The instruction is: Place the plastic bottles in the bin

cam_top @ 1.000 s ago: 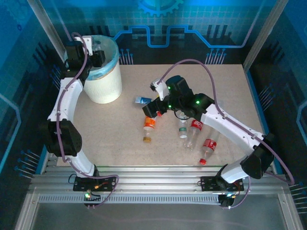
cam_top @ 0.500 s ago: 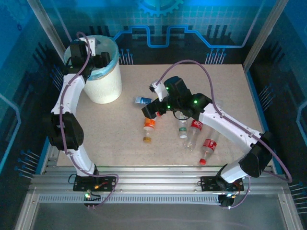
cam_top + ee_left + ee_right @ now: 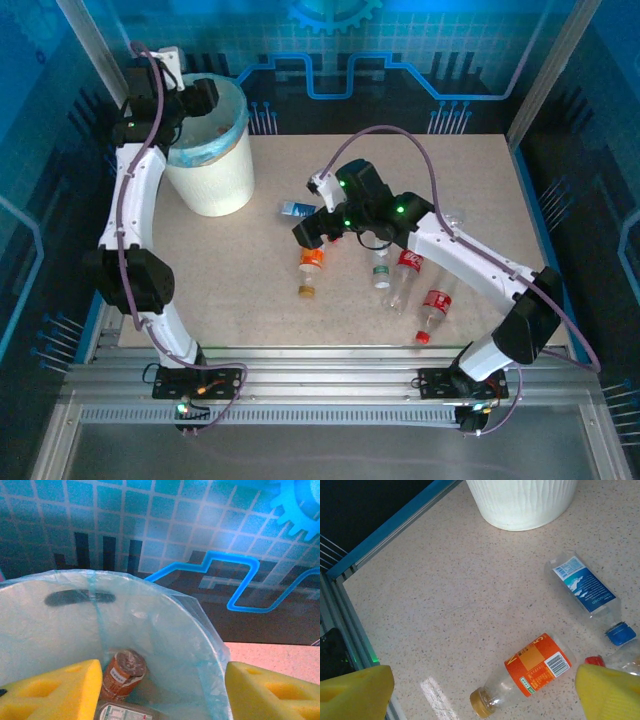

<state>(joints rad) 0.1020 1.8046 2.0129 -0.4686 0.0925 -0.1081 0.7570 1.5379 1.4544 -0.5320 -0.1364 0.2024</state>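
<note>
The left end effector [image 3: 162,695] hangs over the bin [image 3: 160,615], its pads spread wide with nothing between them, and two bottles [image 3: 122,672] lie at the bin's bottom. The right end effector [image 3: 482,692] is likewise released above the bench [image 3: 435,580], over an orange-label bottle [image 3: 532,667] lying on its side, with a blue-label bottle [image 3: 585,587] near it. More bottles [image 3: 433,308] lie on the bench to the right of those.

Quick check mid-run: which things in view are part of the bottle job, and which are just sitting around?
Job:
bin
orange-label bottle
blue-label bottle
near red-label bottle
far red-label bottle
clear bottle with green trim
brown bottle inside the bin

Just there:
table
purple arm cable
blue patterned back wall
</note>
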